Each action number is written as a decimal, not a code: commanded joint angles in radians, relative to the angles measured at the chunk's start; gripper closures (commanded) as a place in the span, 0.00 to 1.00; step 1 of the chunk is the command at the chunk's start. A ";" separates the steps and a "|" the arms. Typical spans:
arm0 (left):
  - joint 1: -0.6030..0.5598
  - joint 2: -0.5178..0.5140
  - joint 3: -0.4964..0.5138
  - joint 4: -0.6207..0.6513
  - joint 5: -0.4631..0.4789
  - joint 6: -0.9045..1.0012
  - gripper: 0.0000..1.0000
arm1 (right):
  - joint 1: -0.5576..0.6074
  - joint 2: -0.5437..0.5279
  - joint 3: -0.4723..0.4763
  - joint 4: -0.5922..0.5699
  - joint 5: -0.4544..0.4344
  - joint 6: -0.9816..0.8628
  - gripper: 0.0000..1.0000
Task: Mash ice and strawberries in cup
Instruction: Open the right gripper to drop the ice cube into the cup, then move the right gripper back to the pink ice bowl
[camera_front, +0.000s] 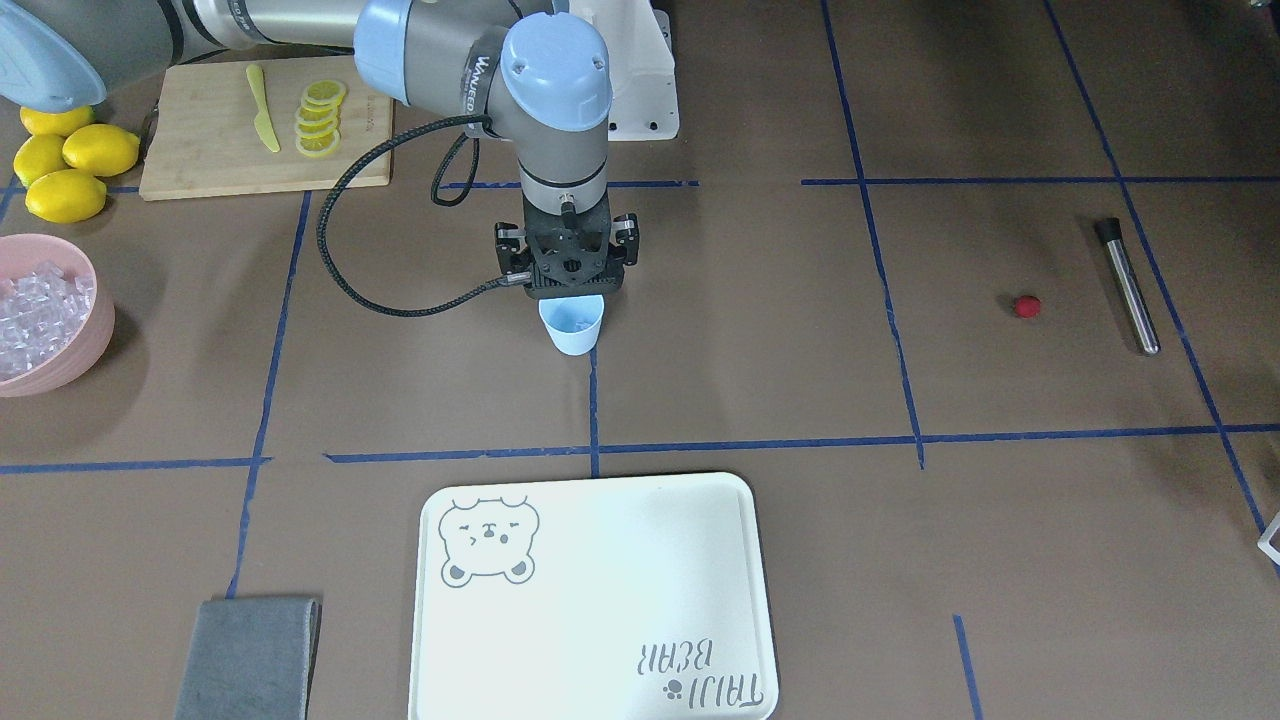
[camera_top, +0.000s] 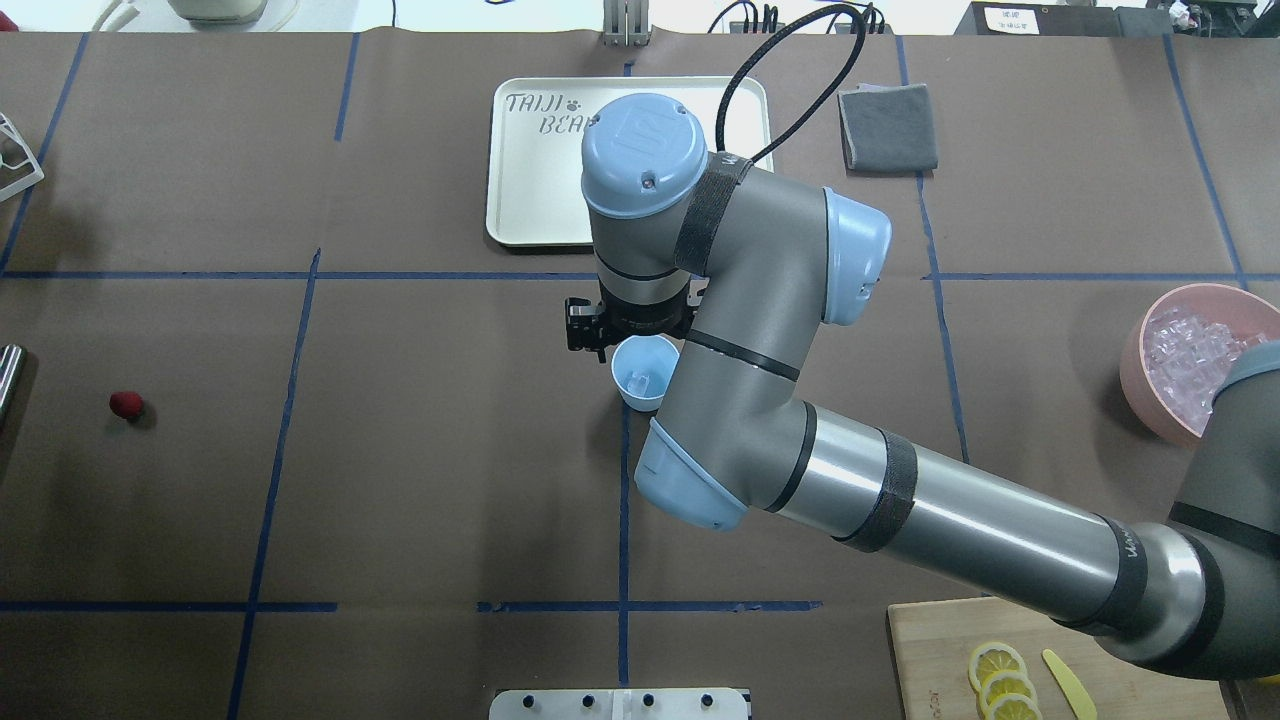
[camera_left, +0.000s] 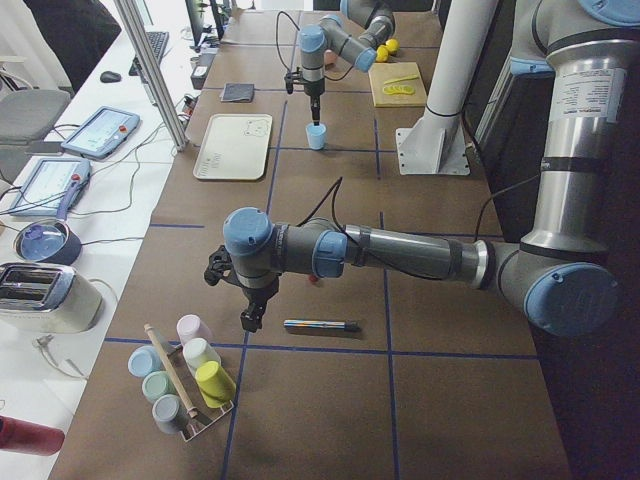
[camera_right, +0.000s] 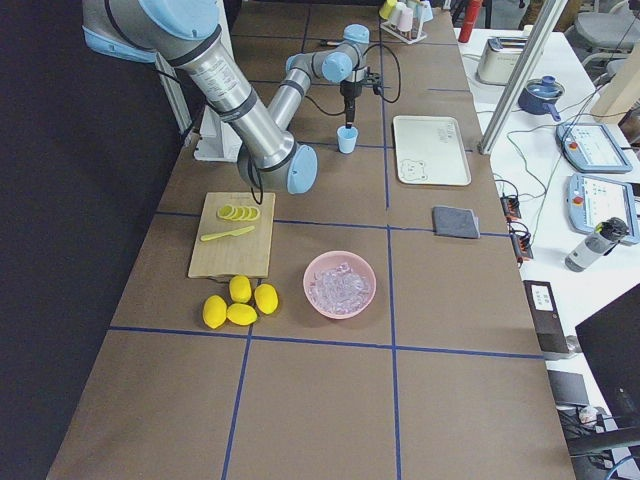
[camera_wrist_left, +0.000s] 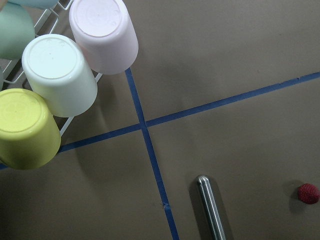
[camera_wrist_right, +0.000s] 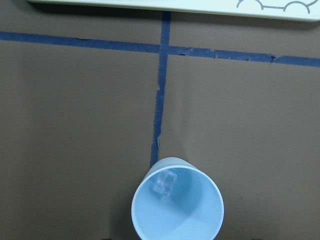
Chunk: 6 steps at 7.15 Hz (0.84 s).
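**A robotics lab, with a workbench set out in kitchen props**

Two industrial arms, the left arm (camera_left: 400, 250) and the right arm (camera_top: 900, 520), are mounted at a long table (camera_front: 900, 560) covered in brown paper and marked into squares with blue tape (camera_front: 760, 441). A black cable (camera_front: 335, 250) loops off the right arm's wrist. Alongside runs a white bench (camera_left: 95, 100) with two teach pendants (camera_left: 100, 132), an aluminium frame post (camera_left: 150, 70) and an office chair (camera_left: 30, 115). Among the domestic things are a cutting board (camera_right: 230, 260) with lemon slices (camera_right: 238, 212), whole lemons (camera_right: 240, 300), a pink bowl (camera_right: 340, 314) of ice (camera_right: 340, 285) and a toaster (camera_left: 45, 297).
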<state>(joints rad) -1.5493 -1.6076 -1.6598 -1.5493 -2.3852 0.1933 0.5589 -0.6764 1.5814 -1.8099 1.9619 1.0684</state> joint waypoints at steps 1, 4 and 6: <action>0.000 0.000 0.000 0.000 0.000 0.000 0.00 | 0.012 0.004 0.015 -0.002 0.003 0.001 0.01; 0.000 -0.003 0.000 0.000 -0.003 0.000 0.00 | 0.167 -0.337 0.436 -0.019 0.055 -0.072 0.01; 0.000 -0.005 -0.003 0.000 -0.005 0.000 0.00 | 0.362 -0.592 0.586 -0.005 0.185 -0.271 0.01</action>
<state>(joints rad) -1.5493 -1.6111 -1.6605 -1.5493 -2.3885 0.1933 0.7999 -1.1031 2.0683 -1.8245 2.0683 0.9080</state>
